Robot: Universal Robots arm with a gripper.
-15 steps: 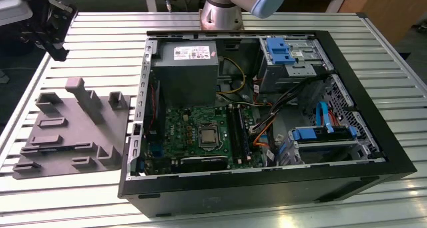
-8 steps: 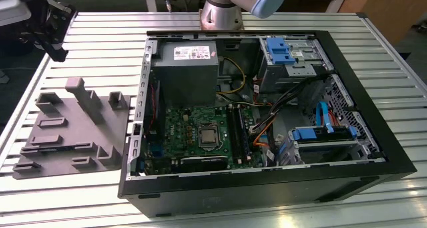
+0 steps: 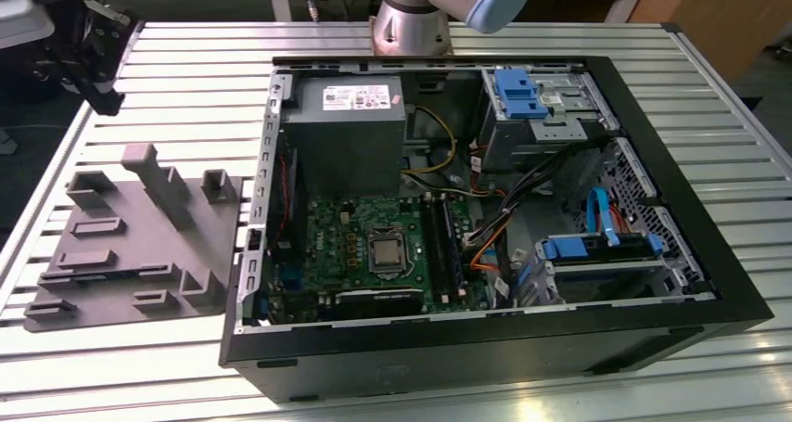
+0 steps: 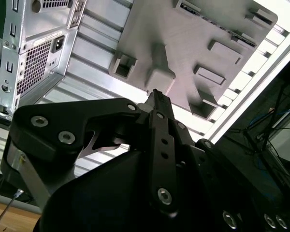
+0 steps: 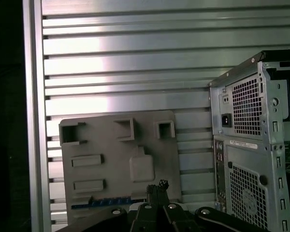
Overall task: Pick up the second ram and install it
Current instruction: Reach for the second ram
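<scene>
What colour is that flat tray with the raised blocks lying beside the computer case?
The tray is plain grey, seen best in the exterior view.

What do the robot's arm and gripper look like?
The arm is a round silver-grey metal body with a light blue cap on its joint. In the second wrist view the gripper is matte black, built of flat angular link plates pinned with round silver bolts and tapering to slim black jaws.
</scene>
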